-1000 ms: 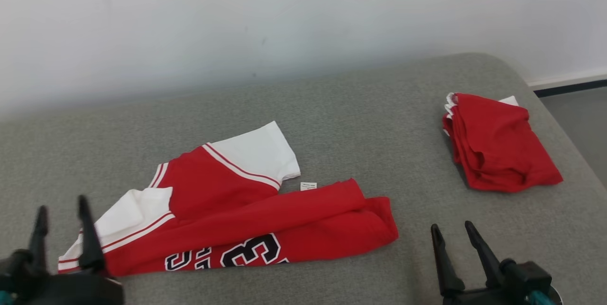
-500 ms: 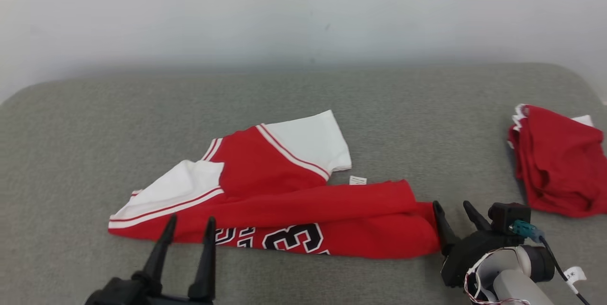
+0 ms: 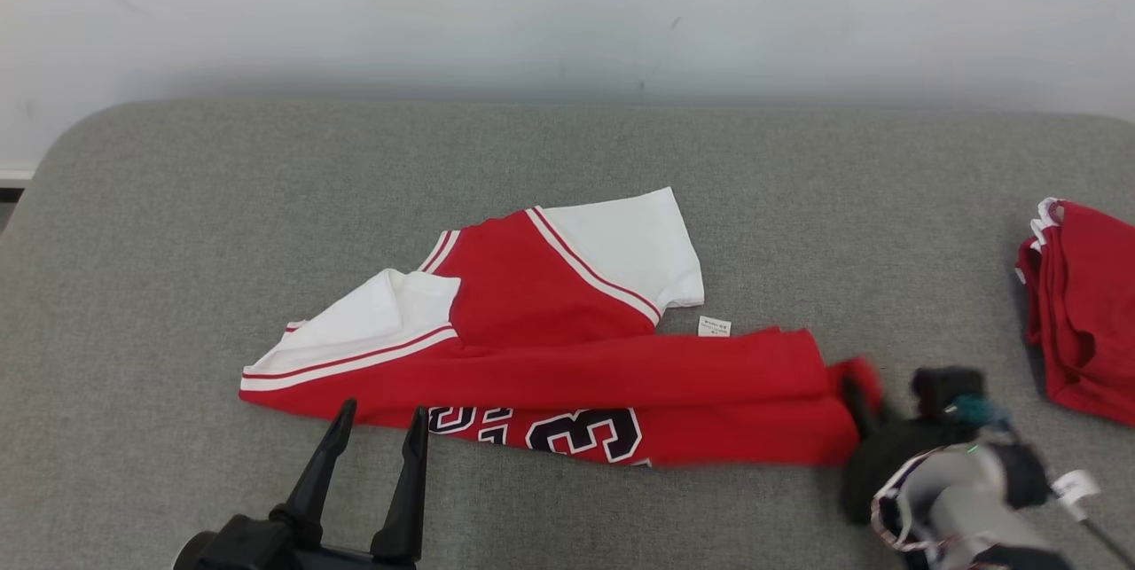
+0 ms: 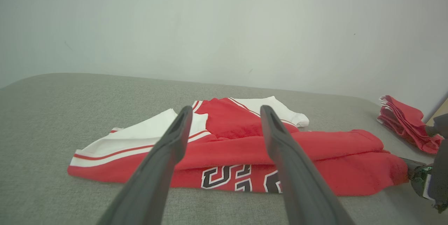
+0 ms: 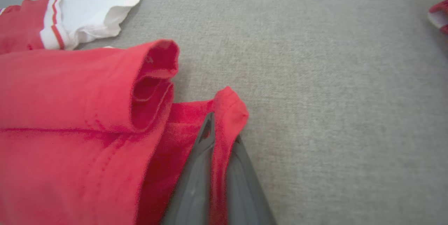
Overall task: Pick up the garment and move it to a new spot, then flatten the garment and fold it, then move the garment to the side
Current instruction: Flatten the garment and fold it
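**Grip state.** The right gripper (image 5: 218,123) is closed, with a red hem corner of the garment (image 3: 550,366) pinched between its two fingers at the garment's right end. The left gripper (image 3: 381,415) stands wide and holds nothing. It is just near of the garment's near edge, toward the left half, with its fingers pointing far.

**Step in hand (judged: securing the garment for the lift).**
1. Take a matching hold with the left gripper at the left end before raising anything. A one-corner lift would probably drag the cloth into a bunch.
2. Slide one finger under the near edge so that all layers are caught.
3. Raise both ends together and keep the cloth taut.

**Garment.** It is a red jersey with white sleeves trimmed in red stripes, and black-and-white numerals run along its near edge. It lies across the middle of the grey padded surface (image 3: 177,242), doubled lengthwise. The right end is rolled into a loose open tube. A small white label (image 3: 714,326) lies just far of the red band. A folded red pile (image 3: 1077,313) sits well apart at the right.
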Available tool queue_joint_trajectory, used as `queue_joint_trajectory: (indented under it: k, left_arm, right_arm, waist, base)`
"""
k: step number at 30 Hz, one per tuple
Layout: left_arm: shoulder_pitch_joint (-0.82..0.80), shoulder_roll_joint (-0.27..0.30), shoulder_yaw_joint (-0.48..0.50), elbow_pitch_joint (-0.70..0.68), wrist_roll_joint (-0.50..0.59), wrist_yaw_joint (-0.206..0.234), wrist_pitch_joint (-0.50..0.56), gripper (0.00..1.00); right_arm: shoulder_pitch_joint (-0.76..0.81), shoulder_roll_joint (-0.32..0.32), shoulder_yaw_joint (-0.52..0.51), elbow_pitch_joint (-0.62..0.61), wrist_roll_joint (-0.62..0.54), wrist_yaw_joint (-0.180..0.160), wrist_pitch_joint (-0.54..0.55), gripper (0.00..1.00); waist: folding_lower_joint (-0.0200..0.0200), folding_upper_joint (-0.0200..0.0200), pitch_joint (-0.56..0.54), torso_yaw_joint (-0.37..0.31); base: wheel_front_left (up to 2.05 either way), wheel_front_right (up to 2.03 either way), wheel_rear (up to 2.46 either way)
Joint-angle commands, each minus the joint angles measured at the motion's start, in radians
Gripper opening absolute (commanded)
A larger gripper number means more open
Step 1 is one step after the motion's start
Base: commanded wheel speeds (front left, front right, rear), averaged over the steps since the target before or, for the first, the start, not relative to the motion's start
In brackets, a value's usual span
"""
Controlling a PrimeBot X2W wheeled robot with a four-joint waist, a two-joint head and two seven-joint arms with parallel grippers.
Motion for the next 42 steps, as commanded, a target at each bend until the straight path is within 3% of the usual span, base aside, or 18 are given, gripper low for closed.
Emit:
queue_joint_trajectory:
  k: [1,4,10,15,16,17,22,25,29,33,39,40,41,42]
  left_arm:
    - [-0.013,0.001,0.003,-0.003,0.003,-0.005,-0.003,1.00]
    - [-0.022,0.001,0.012,-0.010,0.005,-0.011,-0.003,1.00]
    - [-0.040,0.002,0.020,-0.013,0.017,-0.027,-0.003,1.00]
    - [-0.061,-0.001,0.018,0.000,0.027,-0.044,-0.003,1.00]
    - [-0.065,-0.002,0.015,0.004,0.028,-0.049,-0.003,1.00]
    - [-0.069,-0.003,0.013,0.007,0.030,-0.049,-0.003,1.00]
    - [-0.056,-0.005,0.019,0.019,0.028,-0.044,-0.003,1.00]
    - [-0.043,-0.009,0.019,0.021,0.028,-0.041,-0.003,1.00]
    - [-0.045,-0.019,0.007,0.028,0.029,-0.046,-0.003,1.00]
    - [-0.059,-0.028,-0.007,0.030,0.033,-0.049,-0.003,1.00]
    - [-0.067,-0.027,-0.002,0.033,0.033,-0.051,-0.003,1.00]
    - [-0.067,-0.027,0.002,0.033,0.032,-0.050,-0.003,1.00]
    - [-0.065,-0.028,0.006,0.032,0.031,-0.048,-0.003,1.00]
    - [-0.062,-0.029,0.009,0.030,0.030,-0.046,-0.003,1.00]
  right_arm:
    - [-0.020,-0.032,-0.008,0.008,-0.009,-0.003,-0.018,0.00]
    - [-0.087,-0.076,-0.049,-0.023,-0.049,-0.003,-0.081,0.00]
    - [-0.166,-0.107,-0.156,-0.109,-0.136,-0.003,-0.092,0.00]
    - [-0.202,-0.086,-0.258,0.007,-0.190,-0.003,-0.093,0.00]
    - [-0.205,-0.084,-0.269,0.032,-0.199,-0.003,-0.093,0.60]
    - [-0.210,-0.084,-0.282,0.050,-0.211,-0.003,-0.093,1.00]
    - [-0.203,-0.075,-0.359,0.047,-0.288,-0.003,-0.093,1.00]
    - [-0.206,-0.032,-0.379,0.000,-0.298,-0.003,-0.093,1.00]
    - [-0.212,0.019,-0.312,-0.005,-0.219,-0.003,-0.087,1.00]
    - [-0.231,0.009,-0.228,0.025,-0.144,-0.003,-0.031,1.00]
    - [-0.255,-0.021,-0.182,0.084,-0.101,-0.003,0.021,1.00]
    - [-0.260,-0.019,-0.174,0.089,-0.090,-0.003,0.024,0.76]
    - [-0.260,-0.017,-0.165,0.095,-0.079,-0.003,0.028,0.39]
    - [-0.258,-0.013,-0.154,0.099,-0.068,-0.003,0.032,0.18]
  waist:
    - [-0.0001,0.0000,0.005,0.003]
    - [-0.0001,0.0000,0.023,0.008]
    - [-0.0001,0.0000,0.064,0.018]
    - [-0.0001,0.0000,0.087,0.026]
    - [-0.0001,0.0000,0.088,0.026]
    - [-0.0001,0.0000,0.089,0.027]
    - [-0.0001,0.0000,0.079,0.010]
    - [-0.0001,0.0000,0.067,0.000]
    - [-0.0001,0.0000,0.054,0.008]
    - [-0.0001,0.0000,0.058,0.030]
    - [-0.0001,0.0000,0.068,0.057]
    - [-0.0001,0.0000,0.069,0.059]
    - [-0.0001,0.0000,0.069,0.059]
    - [-0.0001,0.0000,0.069,0.057]
  base:
    - [0.00,0.00,0.00]
    - [0.00,0.00,0.00]
    - [0.00,0.00,0.00]
    - [0.00,0.00,0.00]
    - [0.00,0.00,0.00]
    - [0.00,0.00,0.00]
    - [0.00,0.00,0.00]
    - [0.00,0.00,0.00]
    - [0.00,0.00,0.00]
    - [0.00,0.00,0.00]
    - [0.00,0.00,0.00]
    - [0.00,0.00,0.00]
    - [0.00,0.00,0.00]
    - [0.00,0.00,0.00]
